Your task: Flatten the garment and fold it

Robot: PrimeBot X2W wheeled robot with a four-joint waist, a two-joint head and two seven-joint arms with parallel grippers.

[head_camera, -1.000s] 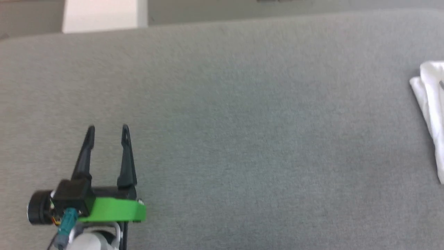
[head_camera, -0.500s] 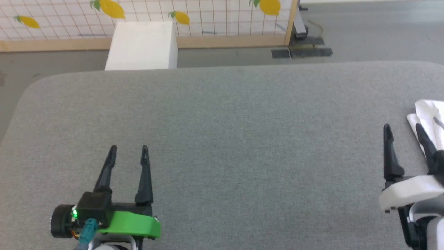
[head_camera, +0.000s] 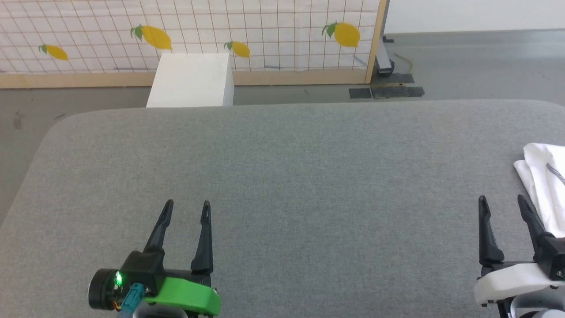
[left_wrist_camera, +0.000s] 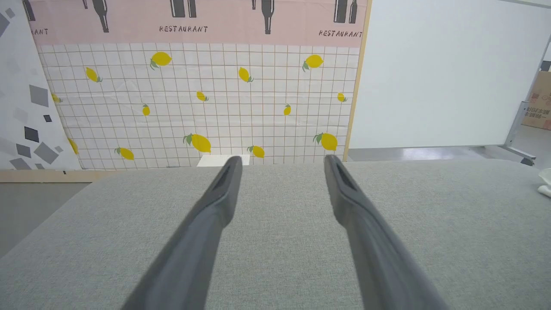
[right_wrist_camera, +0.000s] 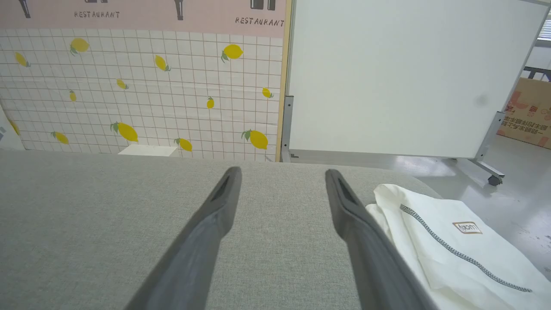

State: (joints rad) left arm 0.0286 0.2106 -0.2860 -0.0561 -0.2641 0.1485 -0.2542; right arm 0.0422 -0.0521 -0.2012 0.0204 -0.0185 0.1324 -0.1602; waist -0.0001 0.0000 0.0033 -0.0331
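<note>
Seen from the head view, both grippers are held over a grey fabric-covered desk [head_camera: 309,168] with nothing between their fingers. The left gripper [head_camera: 187,204] is held at the lower left, its two dark fingers spread fully apart and pointed toward the far edge; only bare grey fabric is seen between and beneath them. The right gripper [head_camera: 502,198] is held at the lower right, its fingers likewise parted wide and empty.

The garment [head_camera: 543,185], a white shirt, is folded into a flat bundle at the desk's right edge, just beside the right gripper's outer finger [head_camera: 532,221]. That finger is seen against the cloth's near edge, but the two are not touching. In the right wrist view, a line of dark stitching [right_wrist_camera: 452,249] is shown running across the top fold, with a small label [right_wrist_camera: 468,227] beside it. The left gripper is placed well apart from the garment, with most of the desk lying between them.

Beyond the far edge, a white box [head_camera: 192,79] is set on the floor before a gridded screen [head_camera: 265,26] printed with lemons. A white panel [right_wrist_camera: 409,77] on a wheeled frame is pictured to the right of the screen.
</note>
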